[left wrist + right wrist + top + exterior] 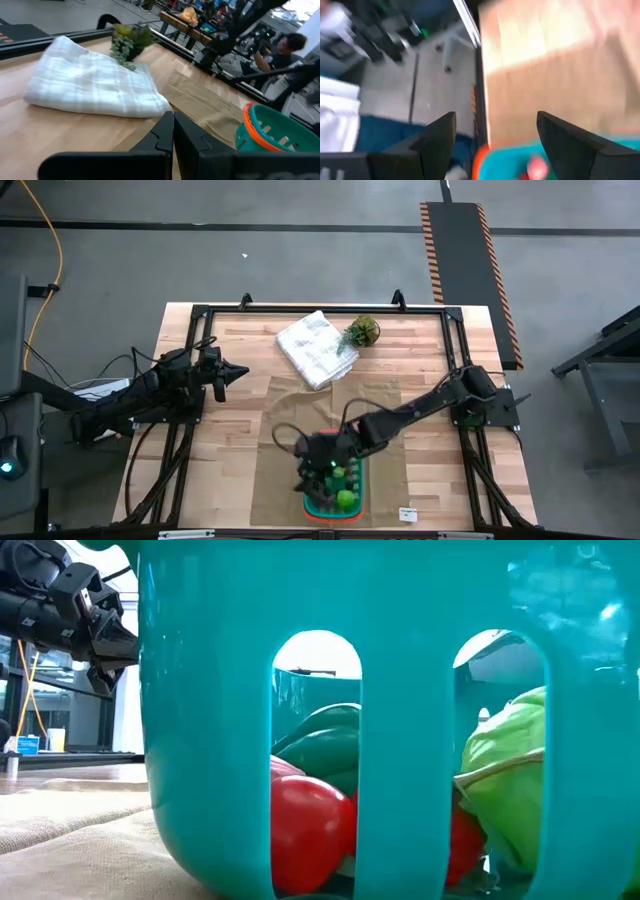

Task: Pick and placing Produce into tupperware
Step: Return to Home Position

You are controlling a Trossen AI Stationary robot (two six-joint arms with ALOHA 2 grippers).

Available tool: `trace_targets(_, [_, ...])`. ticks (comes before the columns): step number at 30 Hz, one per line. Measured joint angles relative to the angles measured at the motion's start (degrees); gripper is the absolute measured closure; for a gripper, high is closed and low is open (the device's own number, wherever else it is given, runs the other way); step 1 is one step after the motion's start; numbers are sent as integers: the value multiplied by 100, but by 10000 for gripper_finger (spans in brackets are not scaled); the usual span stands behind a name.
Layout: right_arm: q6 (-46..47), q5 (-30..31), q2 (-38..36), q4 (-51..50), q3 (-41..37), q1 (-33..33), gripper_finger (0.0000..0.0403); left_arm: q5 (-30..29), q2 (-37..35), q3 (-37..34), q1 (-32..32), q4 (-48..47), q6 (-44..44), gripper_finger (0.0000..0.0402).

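Right tool [495,123] spread above tupperware [200,690], produce [300,825] inside; left tool [173,122] closed

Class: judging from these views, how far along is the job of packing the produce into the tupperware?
Done: red and green produce lies in the tupperware, and the high view shows none loose on the table. In hand: nothing; the right gripper is open and empty above it, the left gripper shut at the table's left. Left: only parking the arms, it seems.
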Motion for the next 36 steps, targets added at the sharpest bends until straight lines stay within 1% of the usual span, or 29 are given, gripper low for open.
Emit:
trace_targets(3, [-290,71,-11,-55,642,-182,135,-226,0,0,-411,-4,0,401])
trace_targets(9, [-1303,280,-16,-118,2123,-478,135,-217,0,0,-1007,-4,0,401])
trace_targets(15, [-2239,452,-17,-656,3722,-764,135,-219,0,0,-1526,-6,0,401])
trace_targets(16, [-2376,458,-112,-631,3743,-810,135,-219,0,0,-1591,-7,0,401])
trace_targets(17, [-2437,444,-334,-442,3524,-867,135,-220,0,0,-1652,-7,0,401])
trace_targets(19, [-2438,473,-706,-474,3216,-962,135,-222,0,0,-1768,-8,0,401])
trace_targets(22, [-2429,518,-1216,-759,2909,-1020,135,-222,0,0,-1943,-4,0,401])
trace_targets(24, [-2497,675,-1505,-811,2674,-959,135,-220,0,0,-2066,-2,0,401])
trace_targets(26, [-2597,979,-1768,-832,2379,-854,135,-222,0,0,-2217,-5,0,401])
trace_targets(30, [-2668,1883,-2403,-730,1516,-610,135,-219,0,0,-2470,-5,0,401])
trace_targets(33, [-2613,2294,-2920,-96,599,-462,135,-220,0,0,-2515,-10,0,401])
trace_targets(36, [-2530,2301,-3422,955,-530,-370,135,-219,0,0,-2511,-13,0,401])
